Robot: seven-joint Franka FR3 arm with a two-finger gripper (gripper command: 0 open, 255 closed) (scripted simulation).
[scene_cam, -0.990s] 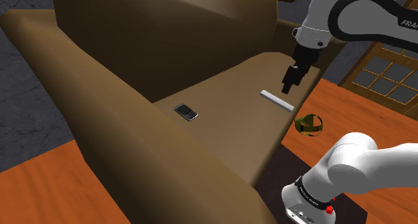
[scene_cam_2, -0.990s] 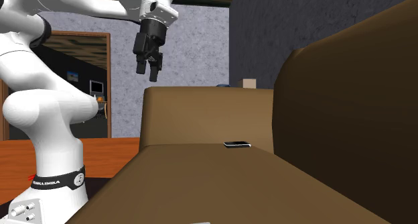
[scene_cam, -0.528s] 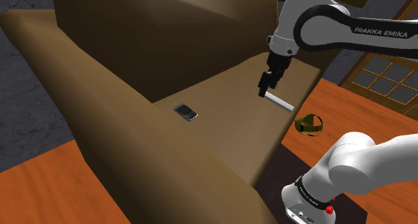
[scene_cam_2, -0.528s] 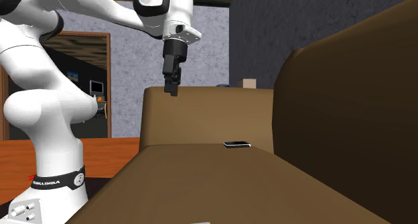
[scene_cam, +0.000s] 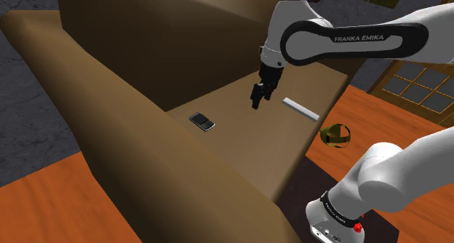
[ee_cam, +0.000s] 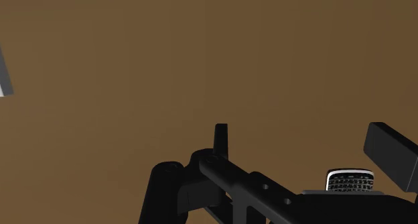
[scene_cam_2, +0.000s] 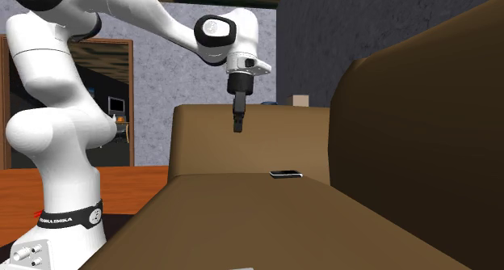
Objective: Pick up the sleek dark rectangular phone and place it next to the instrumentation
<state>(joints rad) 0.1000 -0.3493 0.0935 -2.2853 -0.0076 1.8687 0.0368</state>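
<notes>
While gripper [scene_cam: 257,100] hangs wide open, empty, short of phone [scene_cam: 201,121], off-centre descent could shove it.

White arm [scene_cam: 396,177] with dark joints [scene_cam: 304,44], FRANKA EMIKA lettering [scene_cam: 367,39], black claw [scene_cam: 256,102].

Brown sofa [scene_cam: 240,136]; black phone [scene_cam: 202,121] with a silver rim; pale grey bar [scene_cam: 301,108]; black gripper [scene_cam: 256,103], white arm [scene_cam: 393,183]; orange floor [scene_cam: 44,205].

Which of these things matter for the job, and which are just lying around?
In the job: dark phone on the sofa seat; grey bar, its goal; open gripper.
Lying about: round yellow-green thing on the floor.
</notes>
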